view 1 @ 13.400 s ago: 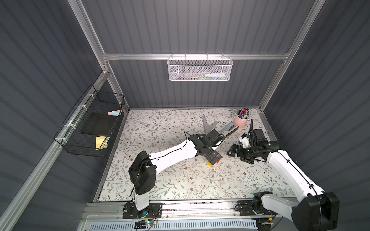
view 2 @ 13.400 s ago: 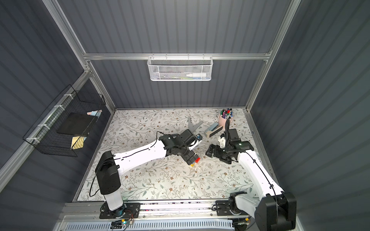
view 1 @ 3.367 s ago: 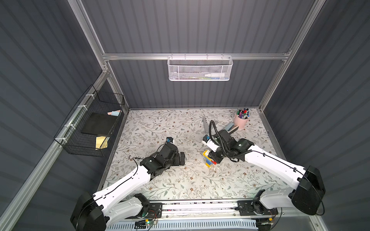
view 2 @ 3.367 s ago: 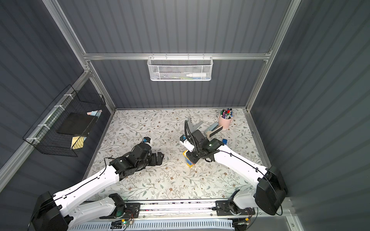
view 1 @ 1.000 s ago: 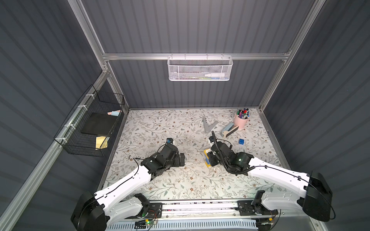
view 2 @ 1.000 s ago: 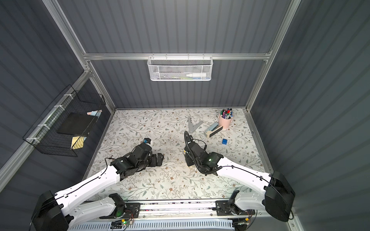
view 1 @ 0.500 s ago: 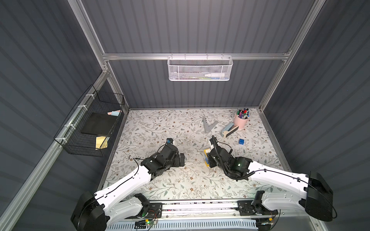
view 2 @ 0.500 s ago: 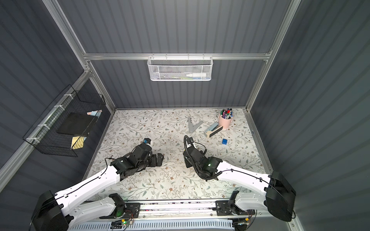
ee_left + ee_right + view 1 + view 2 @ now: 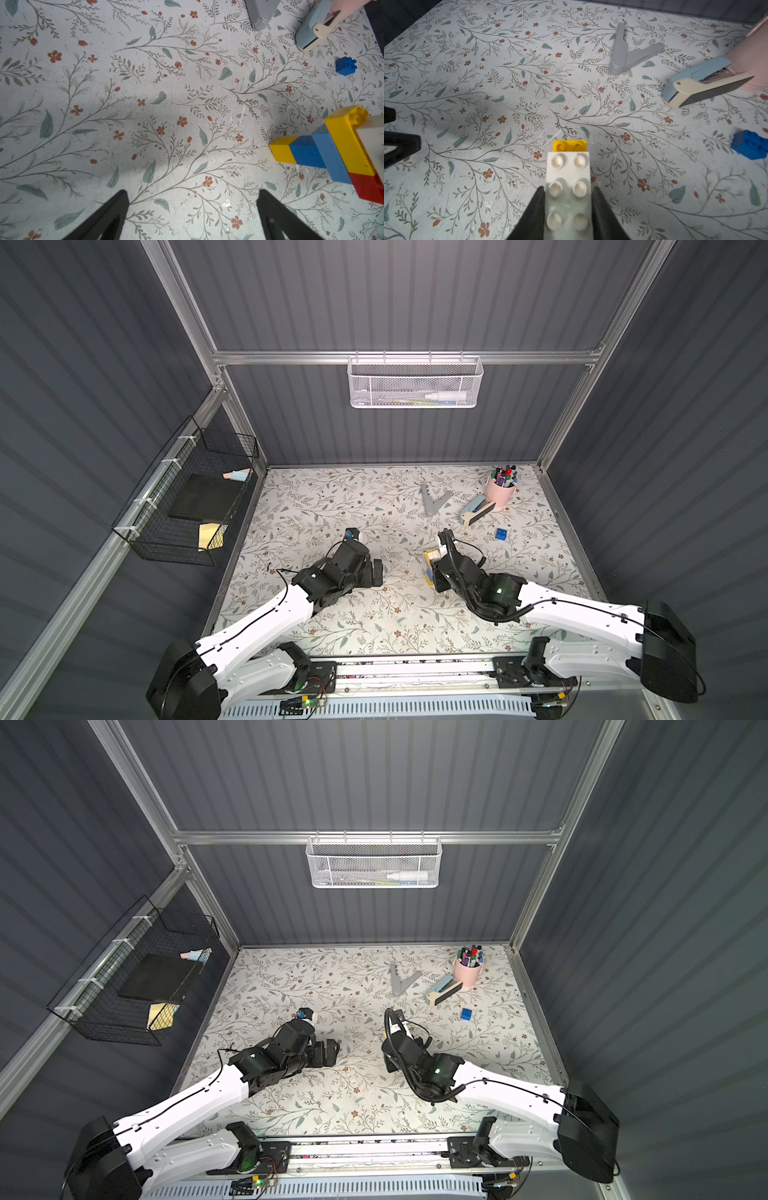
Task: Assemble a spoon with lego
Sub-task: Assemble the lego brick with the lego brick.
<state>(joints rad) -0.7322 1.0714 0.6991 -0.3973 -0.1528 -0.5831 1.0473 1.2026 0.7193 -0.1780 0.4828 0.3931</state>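
Right claw (image 9: 568,189): clamped the spoon's (image 9: 332,149) white brick (image 9: 568,164).
Left claw (image 9: 192,193): stood apart above the table (image 9: 166,83).
Blue brick (image 9: 750,145): lay loose near the stapler (image 9: 699,87).

spoon (image 9: 345,145): head cut by frame edge | pink cup (image 9: 751,58): mostly cropped | mesh basket (image 9: 413,383) contents: unreadable

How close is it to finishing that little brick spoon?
Mostly built: the spoon already has its yellow-and-blue handle and a wider head. In hand: the right claw grips the white brick on that head. Left: one loose blue brick lies apart; the left claw is open, empty.
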